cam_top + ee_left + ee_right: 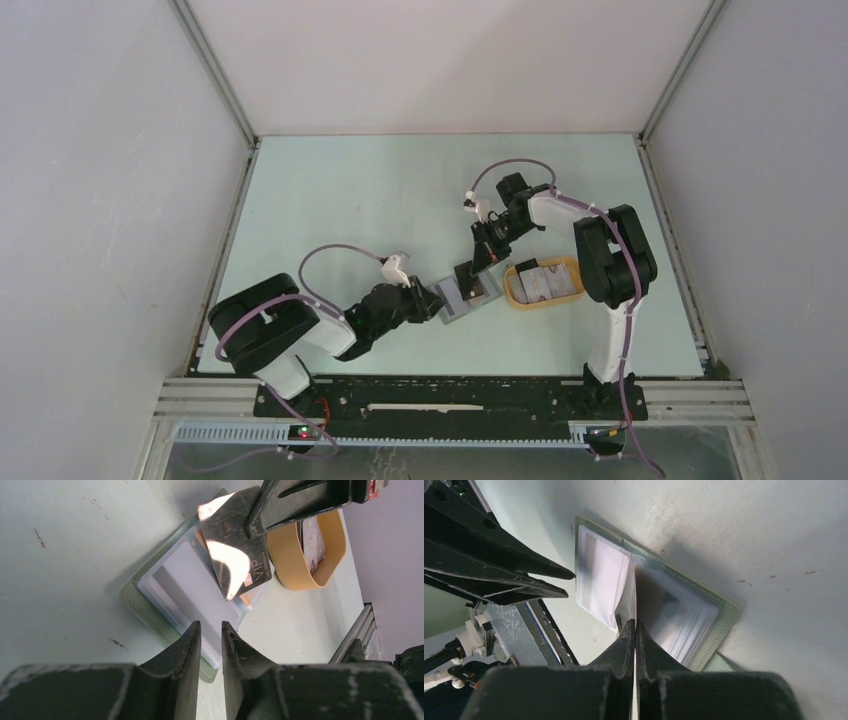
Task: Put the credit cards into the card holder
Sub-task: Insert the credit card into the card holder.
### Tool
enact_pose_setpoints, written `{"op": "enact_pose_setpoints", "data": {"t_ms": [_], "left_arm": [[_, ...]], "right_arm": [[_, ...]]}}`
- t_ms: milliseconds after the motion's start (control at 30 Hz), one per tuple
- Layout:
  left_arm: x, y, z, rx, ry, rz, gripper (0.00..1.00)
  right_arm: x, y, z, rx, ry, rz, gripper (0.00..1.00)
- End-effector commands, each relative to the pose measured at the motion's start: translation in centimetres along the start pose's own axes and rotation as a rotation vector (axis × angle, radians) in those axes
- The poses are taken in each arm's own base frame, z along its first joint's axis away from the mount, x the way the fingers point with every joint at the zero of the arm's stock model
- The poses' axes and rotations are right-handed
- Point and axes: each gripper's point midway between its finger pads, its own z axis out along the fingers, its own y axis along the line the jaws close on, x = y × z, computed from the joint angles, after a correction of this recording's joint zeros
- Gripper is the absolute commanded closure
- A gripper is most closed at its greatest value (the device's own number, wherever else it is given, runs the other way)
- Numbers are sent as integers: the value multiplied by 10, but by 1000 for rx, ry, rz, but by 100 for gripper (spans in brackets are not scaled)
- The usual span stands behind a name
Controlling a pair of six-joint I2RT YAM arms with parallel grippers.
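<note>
Top view: the card holder [458,298] lies open and flat on the pale green surface [350,200], between the two arms. The left fingers [437,301] sit at its near-left edge and the right fingers [483,262] hang over its far side. Just to its right is a tan oval tray [511,285] with the spare cards [540,283] lying in it, some dark, some pale.

Left wrist view: left fingers are almost clenched, with a thin gap and nothing in it. Their tips are over the holder's stitched edge; we cannot tell if they touch it. Right fingers grasp the black card [235,555] by its far edge. The card is tilted, its free end over the inner sleeves. Card face is glossy with hard glare and "VIP" print. Holder is matte grey-green with rounded corners, a stitched rim and pale translucent sleeves inside.

Right wrist view: right fingers are clamped tight on the card, which we see edge-on as a thin line. Its leading edge is at the centre fold, beside one lifted sleeve leaf. We cannot tell whether it is inside a slot.

Handling, our read: the card is light, stiff and slick, so we grip the trailing edge and let the free end lead. The sleeves look thin and floppy and will likely buckle if the card goes in skewed. The holder is light and will probably skid on the smooth surface, so we pin it at the outer edge, clear of the slot mouth.
</note>
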Motion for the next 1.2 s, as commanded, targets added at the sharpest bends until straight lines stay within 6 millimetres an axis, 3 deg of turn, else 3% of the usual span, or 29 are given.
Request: {"op": "enact_pose_setpoints", "data": {"t_ms": [0,300,600,1167], "left_arm": [[-13,-15,10,37,-48,-7,76],[-2,0,12,-14,-17,-9,82],[3,8,11,-41,-2,-12,90],[3,12,10,-52,1,-22,93]], "right_arm": [[-15,1,-14,43,-62,-70,100],[-11,-4,-9,58,-41,-66,100],[-4,5,2,30,-8,-81,100],[13,3,9,46,42,-64,100]]}}
